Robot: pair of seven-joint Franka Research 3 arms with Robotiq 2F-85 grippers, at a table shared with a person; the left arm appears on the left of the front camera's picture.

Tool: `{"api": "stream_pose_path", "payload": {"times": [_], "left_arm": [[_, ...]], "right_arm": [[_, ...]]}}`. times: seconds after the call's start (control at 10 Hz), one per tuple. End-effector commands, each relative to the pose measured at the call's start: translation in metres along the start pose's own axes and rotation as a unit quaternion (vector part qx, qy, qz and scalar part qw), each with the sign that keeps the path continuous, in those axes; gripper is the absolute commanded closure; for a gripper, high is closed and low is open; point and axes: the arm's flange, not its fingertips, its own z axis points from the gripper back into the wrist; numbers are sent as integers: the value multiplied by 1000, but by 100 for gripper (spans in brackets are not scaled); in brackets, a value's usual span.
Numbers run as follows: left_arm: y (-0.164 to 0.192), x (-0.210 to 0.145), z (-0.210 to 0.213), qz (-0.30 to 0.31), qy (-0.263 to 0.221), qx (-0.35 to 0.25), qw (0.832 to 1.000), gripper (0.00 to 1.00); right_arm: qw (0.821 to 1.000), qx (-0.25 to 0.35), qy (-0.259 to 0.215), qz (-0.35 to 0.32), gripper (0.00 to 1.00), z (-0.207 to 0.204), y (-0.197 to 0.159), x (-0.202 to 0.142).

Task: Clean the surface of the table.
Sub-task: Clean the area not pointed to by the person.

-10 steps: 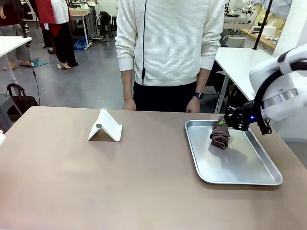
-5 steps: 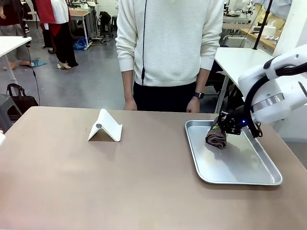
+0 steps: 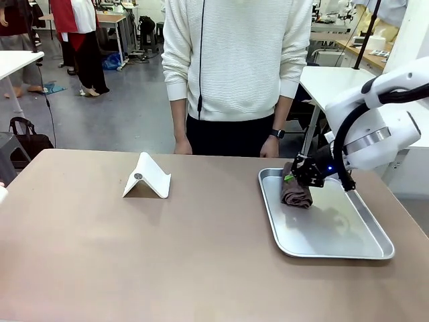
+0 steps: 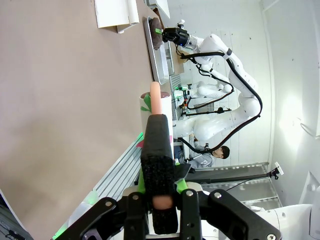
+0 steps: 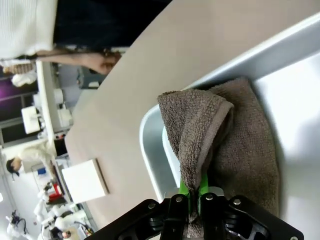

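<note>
- The left jaws, at the bottom of the left wrist view, are clenched. Whether they pinch anything I cannot tell.
- The bench (image 3: 201, 255) spreads across the lower frame of the front view. Its tan top is bare except for a white folded stand (image 3: 147, 176) left of centre and the tray (image 3: 342, 231) at right.
- The brown cloth (image 3: 296, 192) has shifted over the last second from mid-tray to the tray's upper-left corner. It still lies on the tray below the right jaws, which are grasping its top fold.
- The right arm (image 3: 375, 131) has swung leftward with it. The cloth is probably being dragged out to the bench, and wiping has not yet begun.
- No brand, label or writing is readable.
</note>
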Motion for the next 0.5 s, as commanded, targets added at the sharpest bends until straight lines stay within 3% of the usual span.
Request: {"api": "stream_pose_path", "payload": {"times": [0.0, 0.2, 0.4], "left_arm": [[-4, -3, -3, 0, 1, 3, 1000, 78], [-4, -3, -3, 0, 1, 3, 1000, 78], [-4, -3, -3, 0, 1, 3, 1000, 78]], "right_arm": [[1000, 0, 21, 23, 93, -1, 14, -6], [999, -13, 27, 34, 93, -5, 17, -8], [999, -45, 3, 18, 93, -6, 6, 1]]}}
